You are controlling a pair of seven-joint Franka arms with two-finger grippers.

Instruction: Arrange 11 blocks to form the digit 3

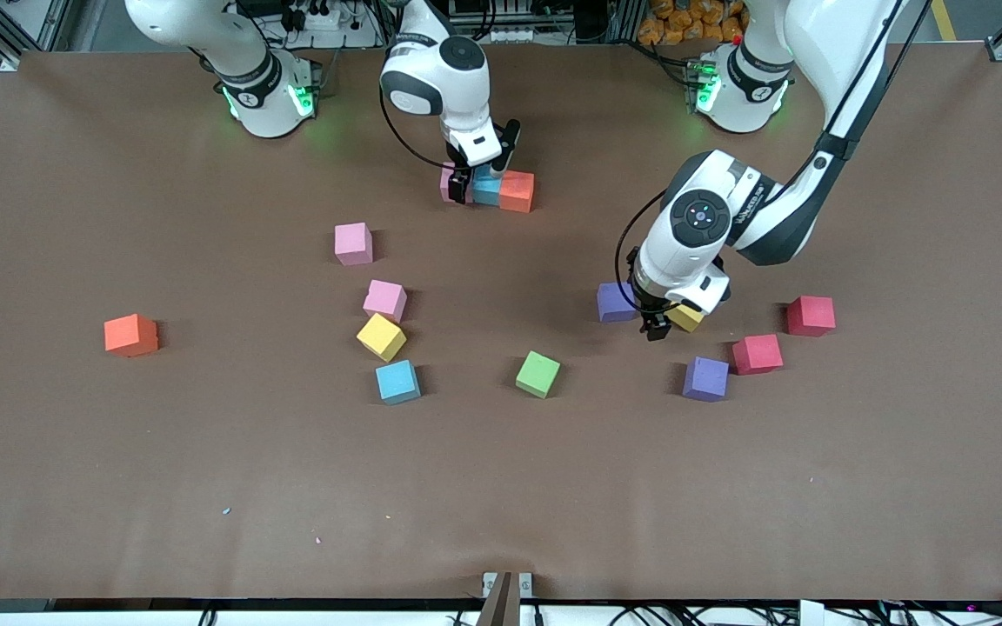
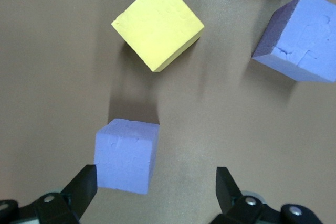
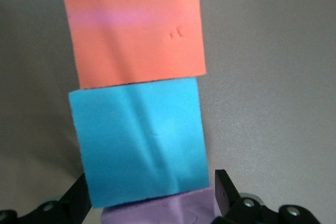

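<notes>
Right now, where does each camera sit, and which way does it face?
Front view: high across the table, facing both arms; shows the right hand and left hand.
Left wrist view: on the left arm, looking down past its open fingers at a purple block and yellow block.
Right wrist view: looking down on a blue block.
Shared: that blue block.

Left arm [image 1: 731, 222] lettering: dark print is being shown on the white casing, too small to be read.
Other readable text: none is being displayed.
</notes>
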